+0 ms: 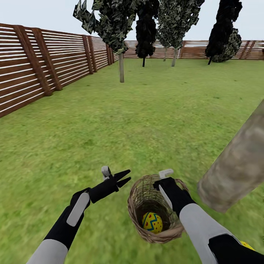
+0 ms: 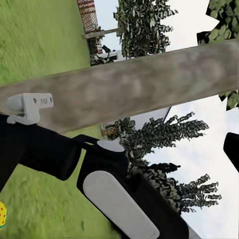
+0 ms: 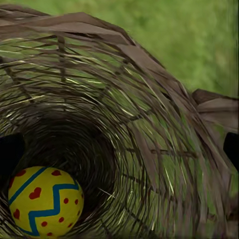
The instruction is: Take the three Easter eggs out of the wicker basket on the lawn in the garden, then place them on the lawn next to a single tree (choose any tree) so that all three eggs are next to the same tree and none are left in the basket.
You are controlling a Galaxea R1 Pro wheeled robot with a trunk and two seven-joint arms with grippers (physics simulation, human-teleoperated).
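Note:
The wicker basket (image 1: 136, 205) stands on the lawn (image 1: 146, 121) just in front of me. One yellow Easter egg (image 1: 152, 222) with a blue zigzag and red marks lies at its bottom (image 3: 45, 201). My right gripper (image 1: 164, 194) reaches down into the basket's mouth (image 3: 149, 99), open, its fingers spread wide above the egg and not touching it. My left gripper (image 1: 123, 178) hovers open over the grass just left of the basket. A thick grey-brown tree trunk (image 1: 238, 165) rises at the right. A second egg (image 1: 247, 245) peeks out on the grass behind my right arm.
A slatted wooden fence (image 1: 33, 69) runs along the left and the far end. A thin-trunked tree (image 1: 121, 68) and dark narrow trees (image 1: 146, 33) stand far back. Open grass stretches ahead and to the left.

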